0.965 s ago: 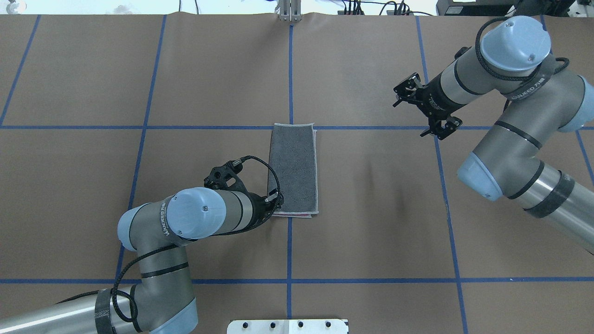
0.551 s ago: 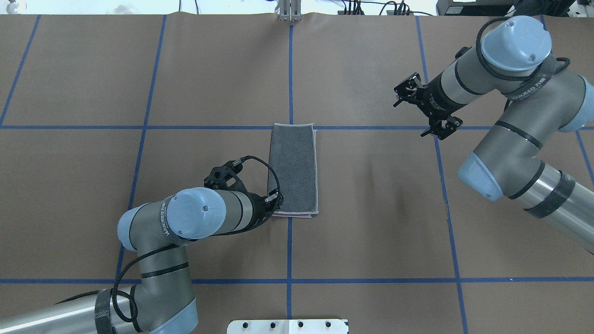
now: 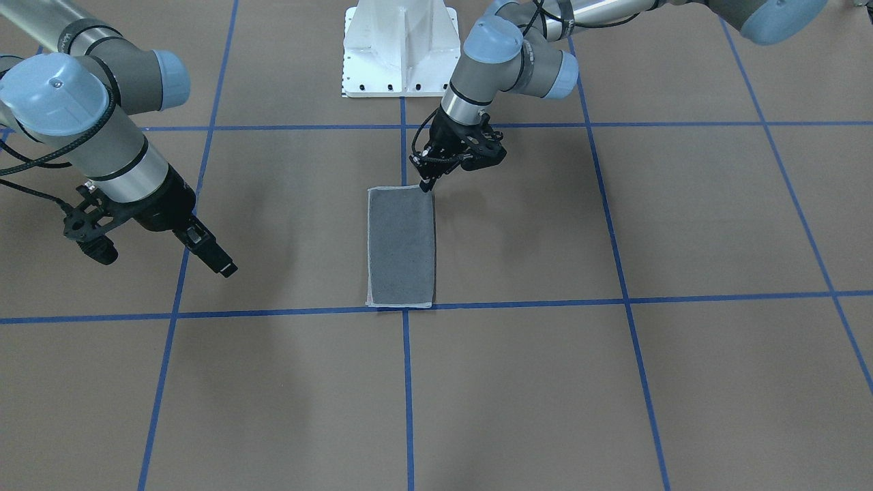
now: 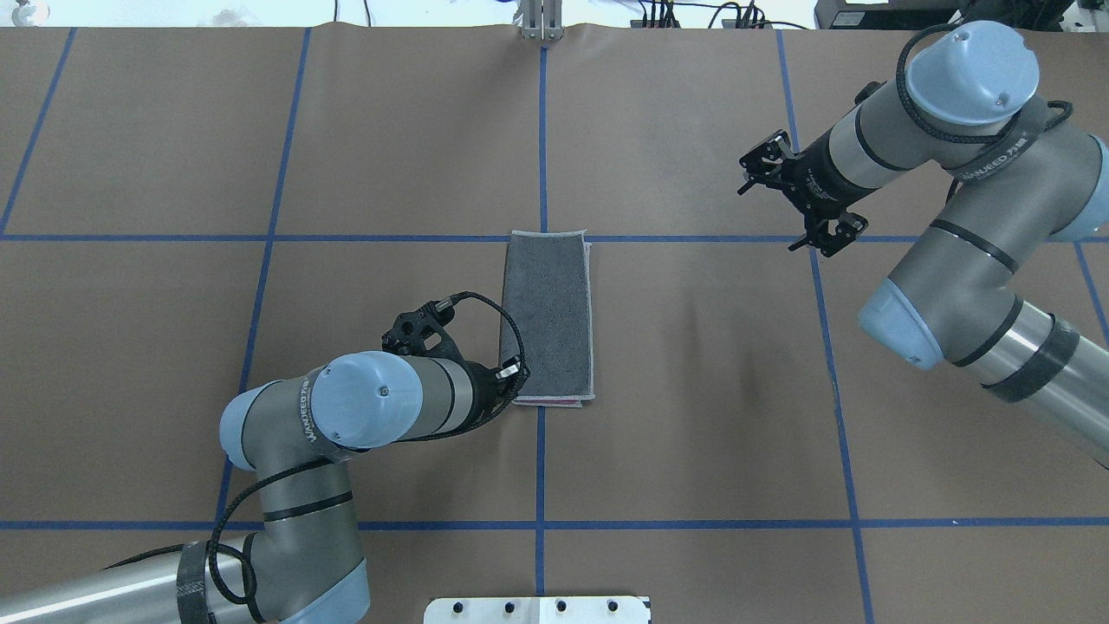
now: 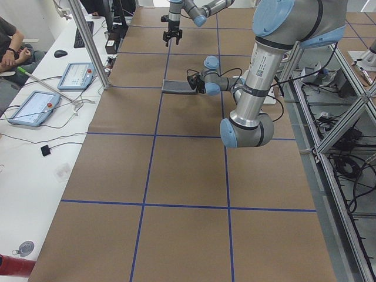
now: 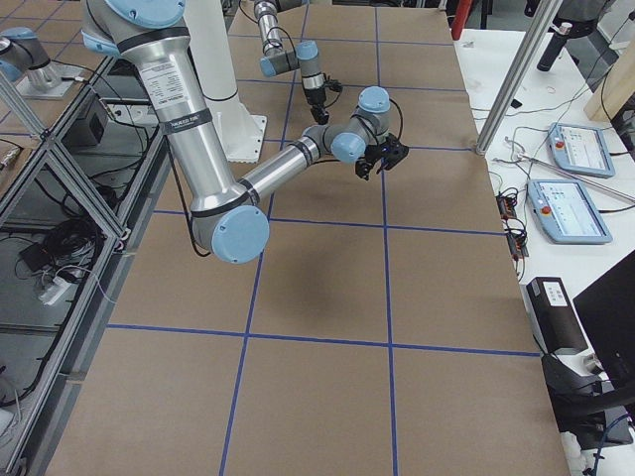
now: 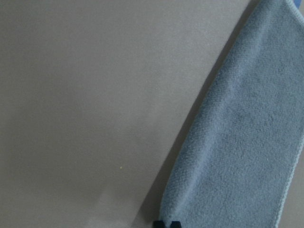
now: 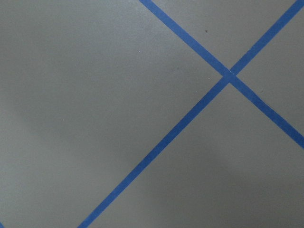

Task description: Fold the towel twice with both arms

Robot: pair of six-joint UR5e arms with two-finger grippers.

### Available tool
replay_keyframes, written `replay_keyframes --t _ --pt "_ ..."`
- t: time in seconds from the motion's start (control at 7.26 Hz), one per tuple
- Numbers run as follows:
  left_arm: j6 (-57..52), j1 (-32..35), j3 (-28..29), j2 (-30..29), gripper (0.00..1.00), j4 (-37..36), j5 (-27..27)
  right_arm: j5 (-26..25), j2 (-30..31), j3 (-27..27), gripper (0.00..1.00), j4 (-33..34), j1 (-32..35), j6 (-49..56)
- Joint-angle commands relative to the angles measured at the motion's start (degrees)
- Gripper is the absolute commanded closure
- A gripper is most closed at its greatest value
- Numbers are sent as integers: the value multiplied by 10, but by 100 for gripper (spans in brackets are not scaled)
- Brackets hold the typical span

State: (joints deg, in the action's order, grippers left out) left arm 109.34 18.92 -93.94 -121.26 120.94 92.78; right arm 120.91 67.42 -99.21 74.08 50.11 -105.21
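Note:
The towel (image 4: 548,316) lies folded into a narrow strip at the table's centre, dark grey face up, with a pink edge peeking out at its near end. It also shows in the front-facing view (image 3: 401,245) and the left wrist view (image 7: 237,142). My left gripper (image 4: 514,374) is down at the towel's near left corner, jaws pinched together on that corner (image 3: 427,184), and the tips show close together (image 7: 166,223). My right gripper (image 4: 823,236) hangs above bare table far to the right of the towel (image 3: 228,269), empty. No fingertips show in its wrist view.
Brown paper covers the table, with blue tape grid lines (image 4: 541,130). The white pedestal base (image 3: 399,48) stands at the robot's edge. A side desk with tablets (image 5: 35,108) and a seated person (image 5: 9,47) lies beyond the far edge.
My right arm has drifted a little farther from the towel, toward the far right. My left gripper stays at the towel's near left corner. The towel has not moved.

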Motion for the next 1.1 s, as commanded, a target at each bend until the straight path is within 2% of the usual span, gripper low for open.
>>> replay_keyframes --t 0.0,0.41,0.96 --pt "0 0 -3 0 100 0 0 17 1 1 0 0 12 0" --pt "1 4 -17 -27 100 -24 8 25 2 4 0 0 25 1" --pt "11 56 -4 -57 100 -54 12 31 12 8 0 -2 37 12"
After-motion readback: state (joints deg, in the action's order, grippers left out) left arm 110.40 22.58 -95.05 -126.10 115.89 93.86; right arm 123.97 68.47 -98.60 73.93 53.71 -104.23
